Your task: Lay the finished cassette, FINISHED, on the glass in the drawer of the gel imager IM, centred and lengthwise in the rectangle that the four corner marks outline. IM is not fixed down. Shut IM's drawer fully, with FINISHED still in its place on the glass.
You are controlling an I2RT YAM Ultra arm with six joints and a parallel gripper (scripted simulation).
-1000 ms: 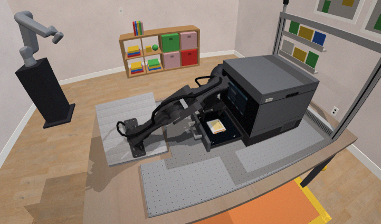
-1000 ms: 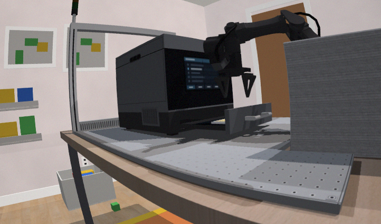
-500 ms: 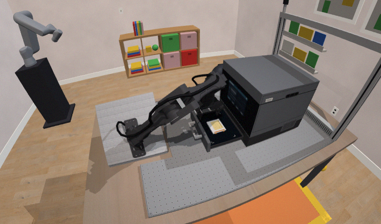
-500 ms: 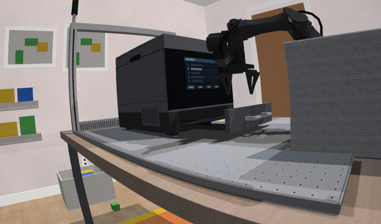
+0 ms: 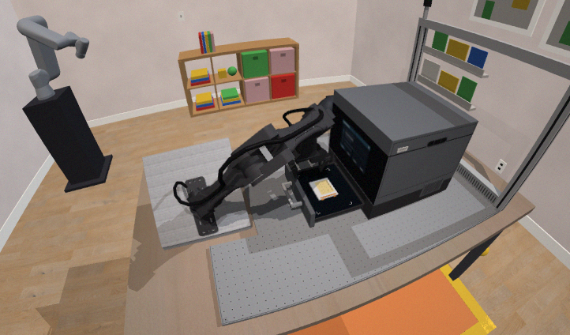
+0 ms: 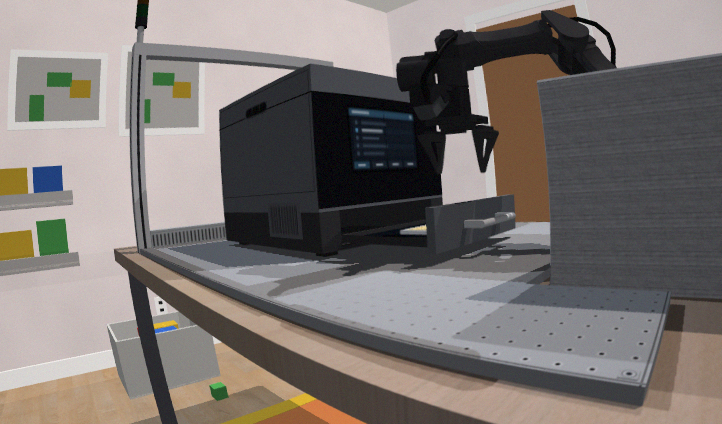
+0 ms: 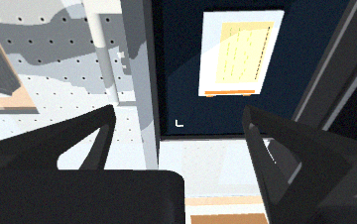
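The finished cassette (image 5: 323, 189), white with a yellow gel window and an orange edge, lies flat on the dark glass of the gel imager's open drawer (image 5: 331, 197). It also shows in the wrist view (image 7: 239, 54), with one white corner mark (image 7: 178, 123) near it. The gel imager (image 5: 399, 137) (image 6: 381, 138) is a dark grey box with a lit screen. My gripper (image 6: 462, 147) is open and empty, hanging above the drawer's far end, well clear of the cassette. The drawer front carries a grey bar handle (image 6: 483, 220).
The arm's base (image 5: 204, 213) stands on a raised grey plate at the left. A large grey block (image 6: 634, 174) fills the right of the exterior view. A metal frame (image 5: 521, 103) runs behind the imager. A perforated board (image 5: 286, 272) covers the table front.
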